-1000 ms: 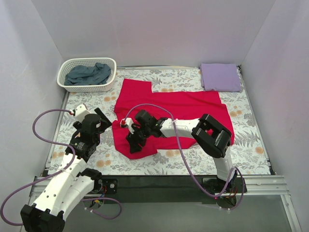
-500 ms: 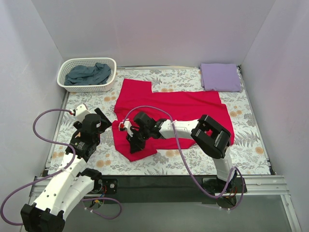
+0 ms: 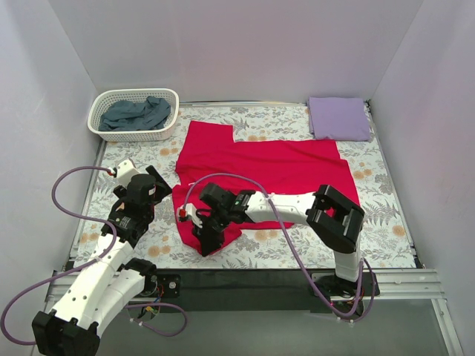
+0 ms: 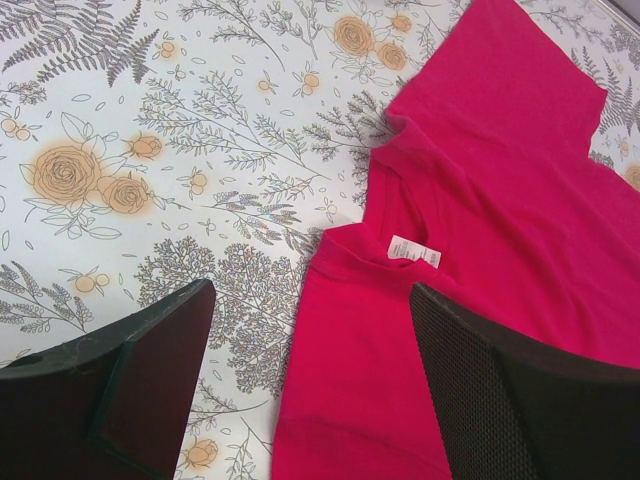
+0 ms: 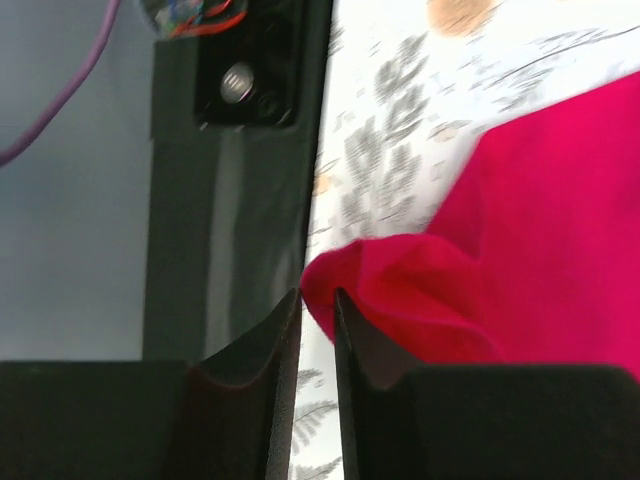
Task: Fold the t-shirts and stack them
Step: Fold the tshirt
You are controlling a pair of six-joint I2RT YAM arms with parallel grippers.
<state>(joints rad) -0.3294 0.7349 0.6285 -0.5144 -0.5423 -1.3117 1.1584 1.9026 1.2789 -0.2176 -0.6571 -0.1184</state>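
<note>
1. The crimson red cloth t-shirt [image 3: 282, 167] lies spread on the floral-patterned table covering [image 3: 386, 222]. Its collar end points toward the left arm, and its near-left corner is bunched up off the surface.
2. The right gripper [image 3: 206, 239] is clamped on that corner. The wrist view shows its fingers [image 5: 285, 330] almost together, with a thin ridge of red cloth pinched between them. The bite looks shallow, right at the hem, so move slowly and avoid any jerk that could pull the cloth free.
3. The left gripper [image 3: 154, 185] has its jaws well apart and holds nothing. It hangs over the covering just beside the collar and its small white label [image 4: 413, 251].
4. The step in hand appears to be pulling the near-left corner out toward the near table edge. Before you carry the corner further, bring the left gripper down onto the collar-side edge and grip it there. Two holds should keep the cloth straight.
5. Lift only enough to clear the cloth beneath, then travel toward the near table edge and lay the corner down flat before releasing.
6. The purple cable [image 3: 223, 176] of the right arm arches over the shirt. Take care that it does not drag the fabric.
7. The pale lavender folded tee [image 3: 339, 117] sits at the far right, probably the stacking place. The slate blue-grey tee [image 3: 137, 113] rests in the white mesh basket [image 3: 133, 136] at the far left.
</note>
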